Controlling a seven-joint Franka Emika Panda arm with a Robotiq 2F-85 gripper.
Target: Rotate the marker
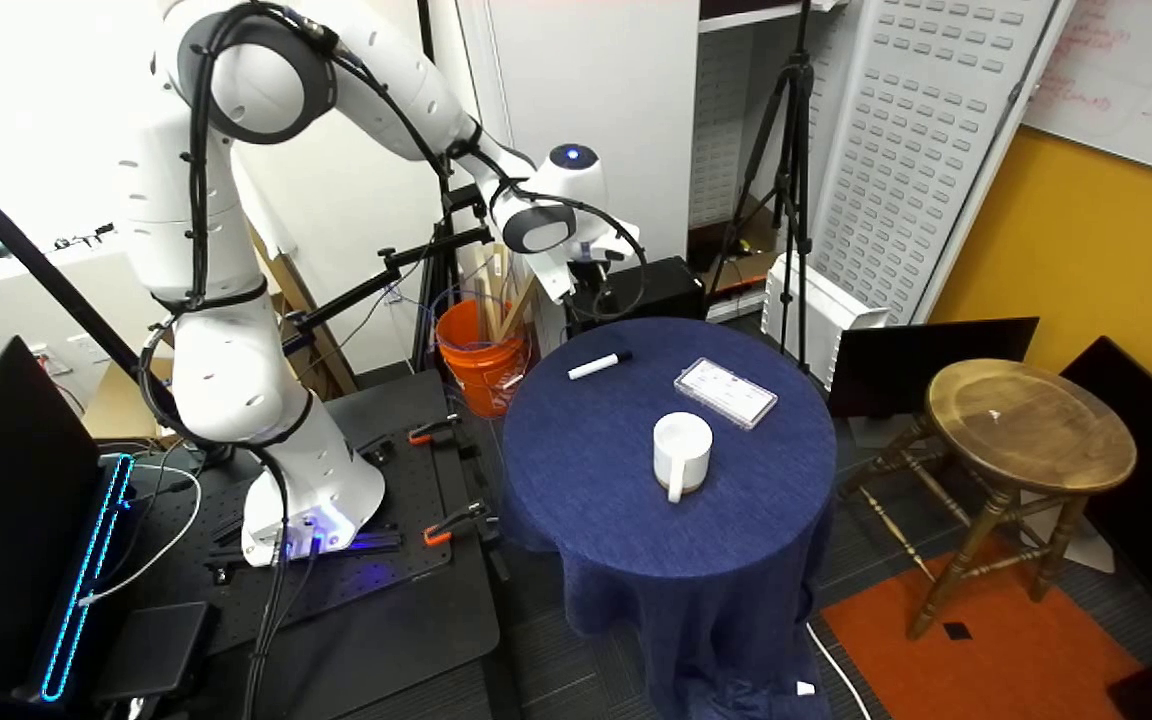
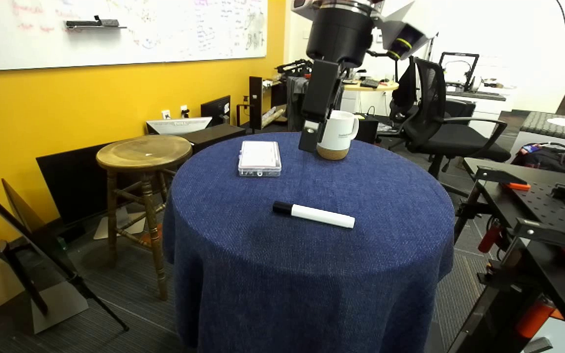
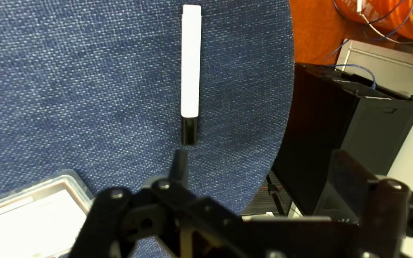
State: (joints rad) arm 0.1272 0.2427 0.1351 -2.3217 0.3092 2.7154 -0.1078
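The gripper [image 3: 260, 161] hangs above the cloth-covered table [image 2: 395, 206], fingers [image 3: 180, 168] spread wide, nothing between them. The marker [image 3: 191, 61] lies flat on the cloth, ahead of the fingertips in the wrist view and touching neither, its black cap end nearest them. It lines up with one finger rather than with the gap. The opposite finger shows past the table's edge, against the black box [image 3: 375, 129].

Hazards, as judged: a forward descent on this off-centre alignment would likely bring one finger onto the marker or to one side of it; closing there could miss it or shove it. A sideways knock may start it rolling toward the nearby edge. A hold on the cap alone could slip, or pull the cap free during the turn. The clear case [image 3: 31, 222], lower than the gripper and on the side away from that edge, could be struck by a low swing. The mug [image 1: 682, 450] stands well apart from the gripper; contact appears unlikely.
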